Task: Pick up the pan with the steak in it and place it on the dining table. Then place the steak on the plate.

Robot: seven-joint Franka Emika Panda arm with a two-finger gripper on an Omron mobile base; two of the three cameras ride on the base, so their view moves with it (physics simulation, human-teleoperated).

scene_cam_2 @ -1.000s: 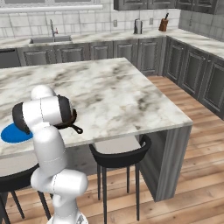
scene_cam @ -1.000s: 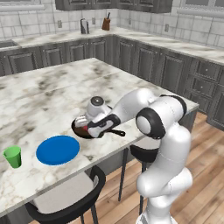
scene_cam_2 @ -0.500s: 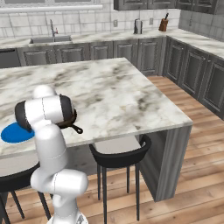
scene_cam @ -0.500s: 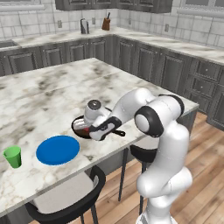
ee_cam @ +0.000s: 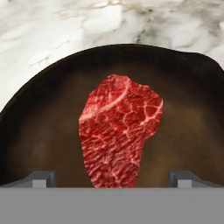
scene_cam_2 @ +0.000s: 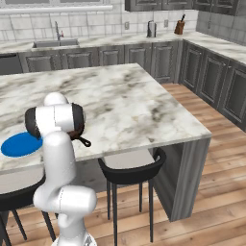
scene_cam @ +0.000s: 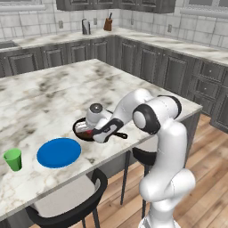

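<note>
The black pan [scene_cam: 82, 128] rests on the dining table [scene_cam: 53, 95] near its front edge, its handle [scene_cam: 119, 135] pointing right. Inside it lies the red steak [ee_cam: 120, 131], flat on the brown pan floor [ee_cam: 43, 131]. My gripper [ee_cam: 112, 177] hangs just above the steak, open, one fingertip on each side of the meat's near end and nothing held. From the left base view the gripper [scene_cam: 95, 132] sits low over the pan's right half. The blue plate [scene_cam: 58, 152] lies left of the pan, a small gap between them. My arm hides most of the pan [scene_cam_2: 79, 129] in the right base view.
A green cup [scene_cam: 13, 159] stands left of the plate near the table's front edge. Black stools [scene_cam_2: 129, 168] sit under that edge. Marble counters with dark cabinets [scene_cam: 147, 58] run along the walls, and a sink [scene_cam_2: 53, 42] is at the back.
The hand has shifted slightly over the pan. Pan, steak and plate have stayed in place.
</note>
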